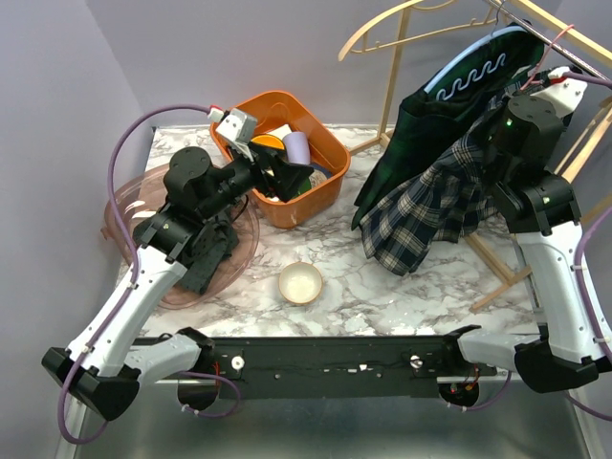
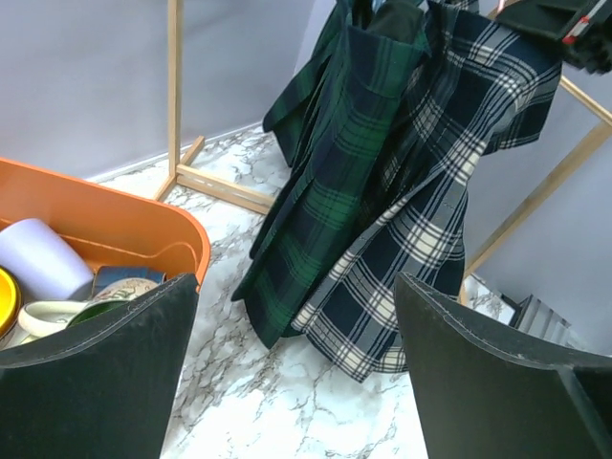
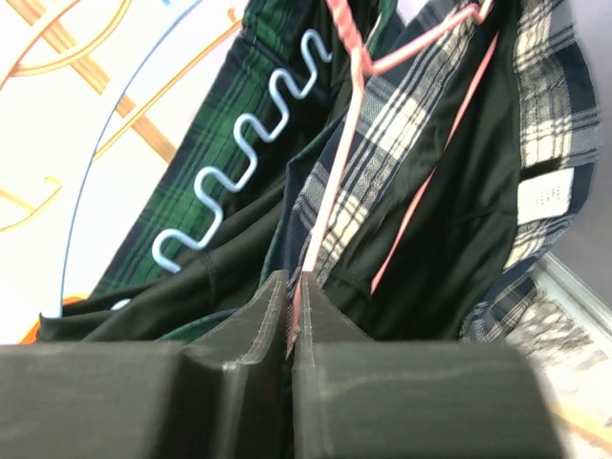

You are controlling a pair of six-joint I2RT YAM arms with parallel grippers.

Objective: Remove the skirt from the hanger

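Skirt (image 1: 426, 206): navy-and-white plaid, hung on the rack (image 1: 395, 67) at the right of the table (image 1: 382, 287), waist up at the rail, hem low by the marble.
Long axis: waist to hem, slanting down and leftward in the top view.
Hanger (image 3: 332, 177): pink wire running through the waist, just beside a green garment (image 1: 402, 124).
Right gripper (image 3: 290, 287): fingers pressed together, pinching the pink wire.
Left gripper (image 2: 296, 287): spread wide, holding nothing, over the edge of the bin (image 1: 301, 208), facing the skirt.
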